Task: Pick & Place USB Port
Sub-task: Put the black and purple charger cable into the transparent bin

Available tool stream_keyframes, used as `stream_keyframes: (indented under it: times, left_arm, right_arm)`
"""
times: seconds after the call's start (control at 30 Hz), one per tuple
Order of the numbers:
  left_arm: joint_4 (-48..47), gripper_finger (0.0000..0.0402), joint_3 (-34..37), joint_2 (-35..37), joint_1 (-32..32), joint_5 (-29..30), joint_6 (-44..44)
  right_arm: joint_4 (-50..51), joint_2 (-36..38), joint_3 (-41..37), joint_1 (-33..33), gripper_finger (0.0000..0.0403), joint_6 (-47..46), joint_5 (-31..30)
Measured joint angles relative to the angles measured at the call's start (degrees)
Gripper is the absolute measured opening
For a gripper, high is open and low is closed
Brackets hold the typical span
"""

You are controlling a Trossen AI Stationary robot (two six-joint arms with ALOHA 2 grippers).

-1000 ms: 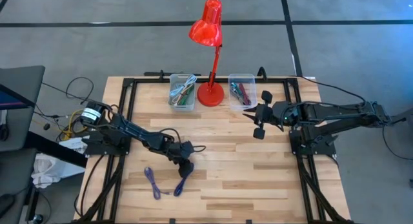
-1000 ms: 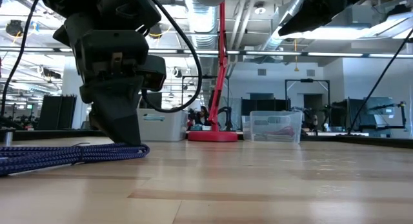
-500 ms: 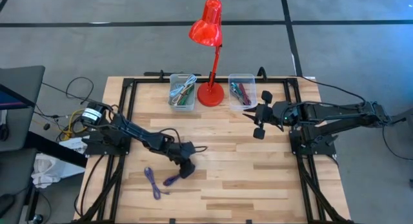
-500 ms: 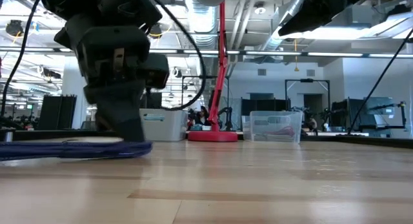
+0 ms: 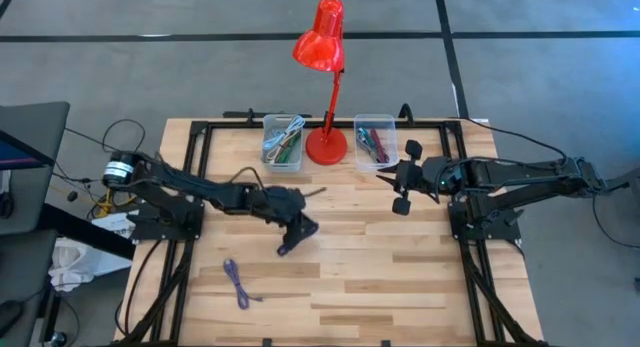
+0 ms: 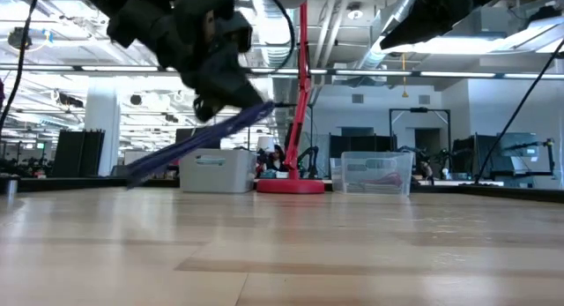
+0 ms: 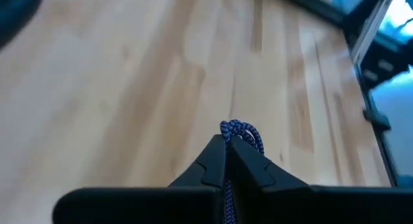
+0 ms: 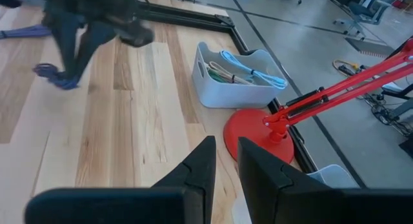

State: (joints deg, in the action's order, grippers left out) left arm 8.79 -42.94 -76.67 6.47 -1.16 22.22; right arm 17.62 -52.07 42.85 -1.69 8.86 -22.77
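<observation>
Now I'm seeing the left gripper (image 5: 298, 230) pinching a coiled blue cable (image 5: 291, 241), fingers pressed together, holding it off the table (image 5: 400, 267) near centre. A second blue cable (image 5: 237, 283) is lying toward seven o'clock. I'm keeping the right gripper (image 5: 398, 177) parked at two o'clock; its fingers are slightly apart.

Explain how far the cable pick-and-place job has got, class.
Done: the left gripper has shut on the purple cable and lifted it. In hand: the whole cable hangs clear of the table. Left: placing it, presumably in a bin beside the lamp. The right gripper waits.
</observation>
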Motion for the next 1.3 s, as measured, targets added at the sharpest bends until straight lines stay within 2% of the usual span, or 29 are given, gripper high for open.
stream_keyframes:
  times: [0.27, 0.5, 0.77, 0.87, 1.07, 1.3]
  left_arm:
    - [9.47, 0.0007, 0.00, 5.08, -4.97, 1.63, -9.58]
    - [16.39, 0.0007, 0.00, 4.93, -7.32, 1.65, -15.34]
    - [24.26, 0.0006, 0.00, 4.93, -9.79, 1.61, -20.89]
    - [24.76, 0.0006, 0.00, 4.93, -11.08, 1.61, -21.15]
    - [28.54, 0.0006, 0.00, 4.93, -12.42, 1.59, -23.50]
    - [30.81, 0.0006, -0.02, 4.93, -12.62, 1.57, -23.52]
  right_arm:
    - [-4.49, -2.48, 0.06, 0.00, 0.0058, -0.78, 1.27]
    - [-11.08, -8.68, 0.04, -0.11, 0.0058, -0.78, 4.09]
    - [-23.87, -15.27, 0.04, -0.11, 0.0058, -3.36, 13.90]
    - [-27.43, -17.04, 0.04, -0.11, 0.0063, -3.88, 14.42]
    - [-32.09, -20.94, 0.02, 0.81, 0.0098, -5.20, 15.26]
    - [-42.90, -27.10, 0.02, 1.14, 0.0170, -5.48, 13.45]
